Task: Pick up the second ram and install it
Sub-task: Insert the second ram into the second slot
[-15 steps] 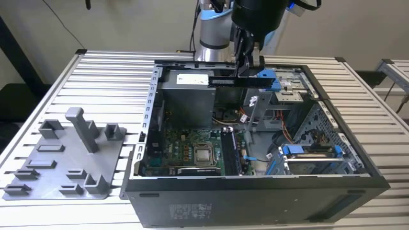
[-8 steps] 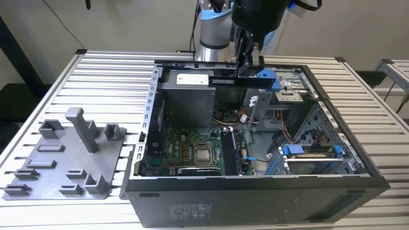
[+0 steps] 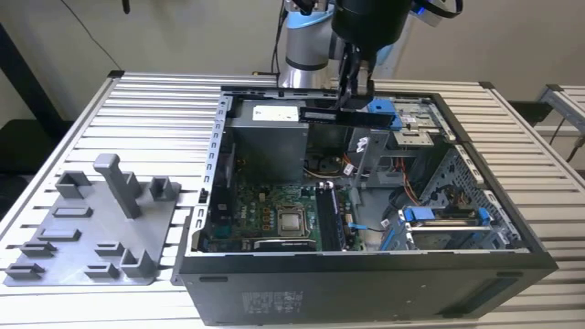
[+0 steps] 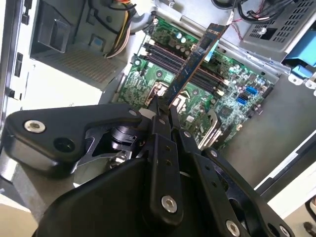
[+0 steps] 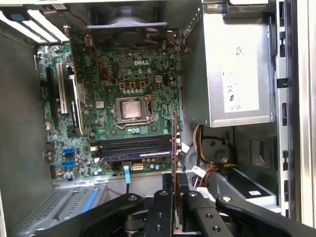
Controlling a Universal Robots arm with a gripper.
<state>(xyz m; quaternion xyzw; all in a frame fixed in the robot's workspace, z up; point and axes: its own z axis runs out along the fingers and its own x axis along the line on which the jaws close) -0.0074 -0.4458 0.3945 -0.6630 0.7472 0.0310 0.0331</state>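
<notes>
Plainly the gripper point(image 4: 160, 106) has its jaws clenched on the second ram point(image 4: 193, 58) above the motherboard point(image 5: 128, 74); likely light, stiff, fragile, best held by edges.

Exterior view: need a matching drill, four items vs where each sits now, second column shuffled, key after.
Things
1. second ram
2. grey holder tray
3. processor
4. metal power supply box

Places
A. on the slatted table, at the exterior view's left of the case
B. middle of the green board on the case floor
C. clamped in the gripper, above the open case
D. inside the case, far corner toward the exterior view's left

Pairs: 1-C, 2-A, 3-B, 4-D
</notes>
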